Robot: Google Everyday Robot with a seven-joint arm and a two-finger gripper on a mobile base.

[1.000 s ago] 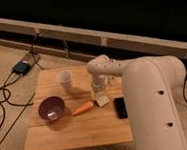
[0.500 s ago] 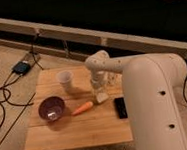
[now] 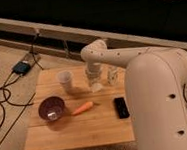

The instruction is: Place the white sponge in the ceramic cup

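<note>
One short carry is left: with the gripper (image 3: 95,83) above the table, fingers pinched shut on the sponge (image 3: 97,87), lift it clear, centre it over the cup (image 3: 65,82), then release low.

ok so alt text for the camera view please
The gripper is shut on the white sponge low over a wooden table, beside the ceramic cup. A purple bowl, carrot, black remote and pale shaker also sit there.
</note>
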